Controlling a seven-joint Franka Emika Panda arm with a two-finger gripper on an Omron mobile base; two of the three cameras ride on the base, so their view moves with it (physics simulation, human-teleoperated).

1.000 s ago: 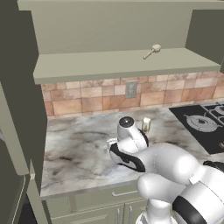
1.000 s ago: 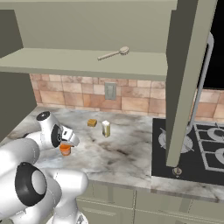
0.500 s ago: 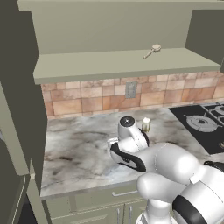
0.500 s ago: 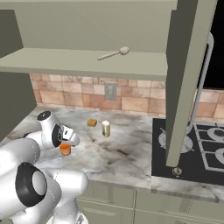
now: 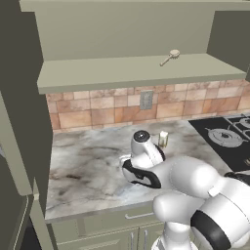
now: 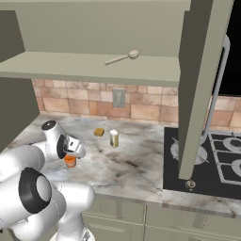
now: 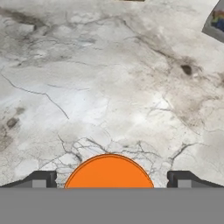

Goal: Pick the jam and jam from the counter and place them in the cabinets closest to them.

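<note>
Little has visibly moved over the last second: the arm has shifted slightly, base and jars sit the same, so this reads as a near pause right above the target. No grasp made yet, 0 of 2 jars stored.

The gripper [image 7: 111, 180] hangs over the orange jam jar [image 6: 70, 161], fingers spread wide apart, 1 tip each side of the orange lid with clear gaps, holding nothing. The jar stands on the counter [image 5: 88, 166], on its near left part in the right base view, straight under the hand. Next move is probably a short drop, then closing on the jar.

Counts:
- 2 jars: the orange 1, plus 1 pale jar [image 6: 114, 138] standing farther back and to the right, well apart from the first. Likely the second jam, label too small to tell.
- 1 small brown block [image 6: 99, 132] just left of the pale jar, near the tiled wall.
- 1 wooden spoon [image 6: 123, 57] on the open cabinet shelf [image 6: 89, 70] above the counter.
- 1 wall socket [image 6: 118, 98].
- 1 stove [image 6: 221, 157] at the right.

The open shelf above looks like the closest drop spot.
</note>
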